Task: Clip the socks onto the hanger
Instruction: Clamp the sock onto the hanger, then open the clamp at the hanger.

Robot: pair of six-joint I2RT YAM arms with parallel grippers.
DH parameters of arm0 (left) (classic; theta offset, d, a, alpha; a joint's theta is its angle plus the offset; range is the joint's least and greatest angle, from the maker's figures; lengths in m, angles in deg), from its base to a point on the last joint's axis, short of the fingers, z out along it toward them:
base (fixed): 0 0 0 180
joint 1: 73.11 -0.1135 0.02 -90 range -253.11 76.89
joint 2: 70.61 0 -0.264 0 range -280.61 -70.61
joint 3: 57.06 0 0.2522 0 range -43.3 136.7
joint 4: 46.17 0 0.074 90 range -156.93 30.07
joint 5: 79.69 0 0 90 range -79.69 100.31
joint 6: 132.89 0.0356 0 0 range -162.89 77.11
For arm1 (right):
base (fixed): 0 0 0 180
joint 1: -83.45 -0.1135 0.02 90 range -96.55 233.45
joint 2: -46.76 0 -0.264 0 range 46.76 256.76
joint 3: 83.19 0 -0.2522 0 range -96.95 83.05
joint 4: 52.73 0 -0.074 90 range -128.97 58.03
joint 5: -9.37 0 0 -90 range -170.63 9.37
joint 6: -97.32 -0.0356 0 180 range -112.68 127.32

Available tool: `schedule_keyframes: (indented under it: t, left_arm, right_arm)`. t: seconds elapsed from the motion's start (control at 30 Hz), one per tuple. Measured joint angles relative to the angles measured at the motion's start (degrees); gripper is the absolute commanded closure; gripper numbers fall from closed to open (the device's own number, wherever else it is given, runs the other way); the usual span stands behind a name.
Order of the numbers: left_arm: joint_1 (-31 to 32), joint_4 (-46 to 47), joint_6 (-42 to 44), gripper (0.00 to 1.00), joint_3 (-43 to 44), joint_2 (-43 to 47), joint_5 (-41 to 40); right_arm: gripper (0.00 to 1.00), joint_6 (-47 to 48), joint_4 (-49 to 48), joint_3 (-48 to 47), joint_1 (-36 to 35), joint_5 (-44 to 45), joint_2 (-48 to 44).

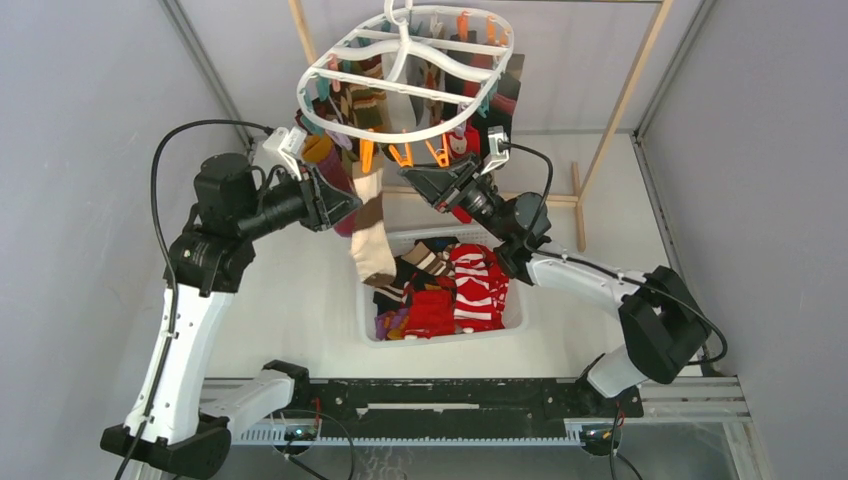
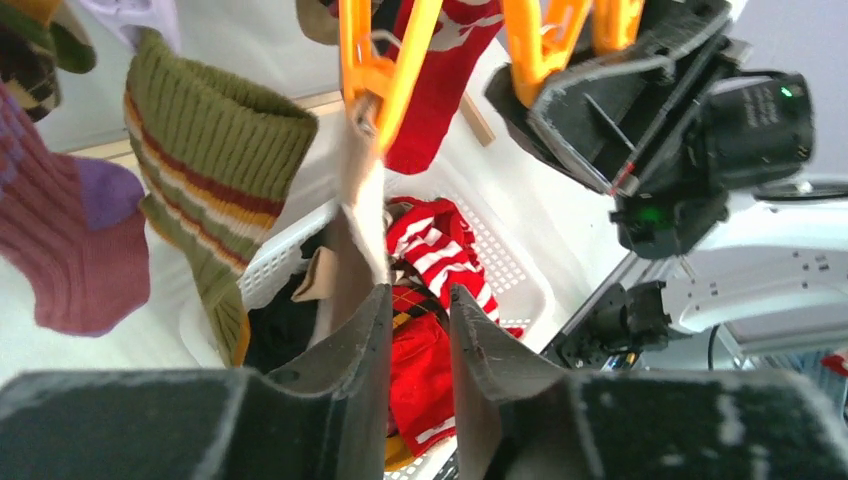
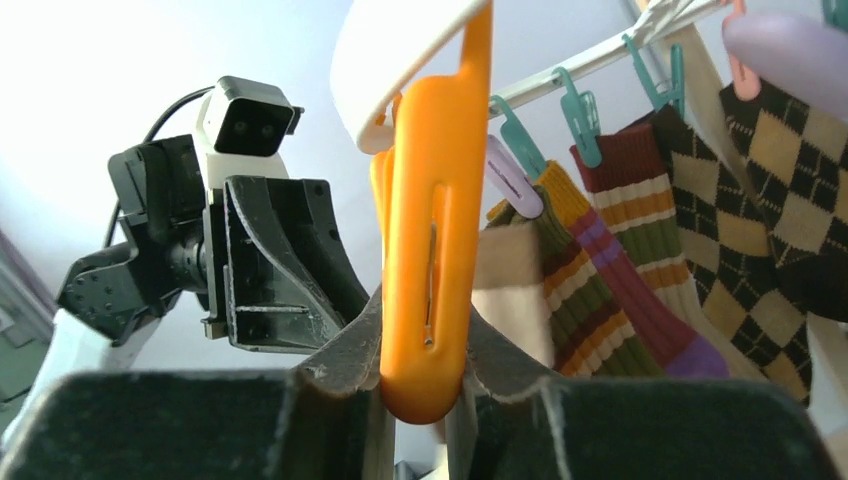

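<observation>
The white oval hanger hangs at the top centre with orange and teal clips on its rim. A cream and brown sock hangs from an orange clip at the near rim; it also shows in the left wrist view. My left gripper is open and empty just left of this sock, with its fingers beside the sock's upper part. My right gripper is shut on a neighbouring orange clip, one finger on each side of the clip's lower end.
A white slotted basket below the hanger holds several socks, red striped ones among them. Several socks hang clipped on the hanger, such as an olive striped one and an argyle one. A bare wooden frame stands behind.
</observation>
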Motion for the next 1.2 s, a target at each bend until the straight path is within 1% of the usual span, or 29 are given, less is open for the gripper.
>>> schedule_keyframes:
  t: [0.03,0.07,0.23,0.3,0.37,0.5,0.67,0.73,0.9,1.2]
  left_arm:
    - [0.0,-0.13,0.11,0.59,0.07,0.11,-1.03]
    - [0.0,-0.37,0.2,0.5,0.13,0.24,-1.99]
    - [0.04,-2.32,0.68,0.23,1.66,0.44,-6.25]
    - [0.04,-3.19,0.72,0.15,3.02,0.46,-7.32]
    - [0.04,-3.82,0.74,0.11,4.42,0.48,-7.56]
    - [0.04,-4.42,-0.13,0.1,7.45,0.44,-6.91]
    - [0.07,-2.86,-3.96,0.13,10.56,-0.92,-4.07]
    - [0.17,-1.03,-5.81,0.14,11.21,-2.25,-3.06]
    - [1.14,2.45,-9.18,0.14,12.07,-6.27,-2.43]
    - [3.28,4.31,-10.88,0.19,14.78,-11.85,-2.43]
  right_arm:
    - [0.97,0.98,0.94,0.0,-0.48,0.61,-0.66]
    - [1.0,2.34,2.45,-0.02,-1.25,1.66,-1.57]
    - [1.0,8.26,8.17,-1.14,-4.07,7.08,-5.14]
    - [1.0,9.57,9.38,-1.73,-4.72,8.7,-5.51]
    - [1.0,10.64,10.43,-2.12,-5.16,10.1,-5.51]
    - [1.0,11.91,12.07,-2.56,-6.01,12.17,-4.76]
    - [1.0,13.11,12.85,-5.27,-7.41,13.33,-1.73]
    - [1.0,13.73,13.75,-6.8,-7.89,13.68,-0.81]
    - [1.0,14.95,15.78,-8.94,-8.61,14.03,-0.24]
    - [1.0,16.09,17.16,-9.25,-8.81,14.23,-0.22]
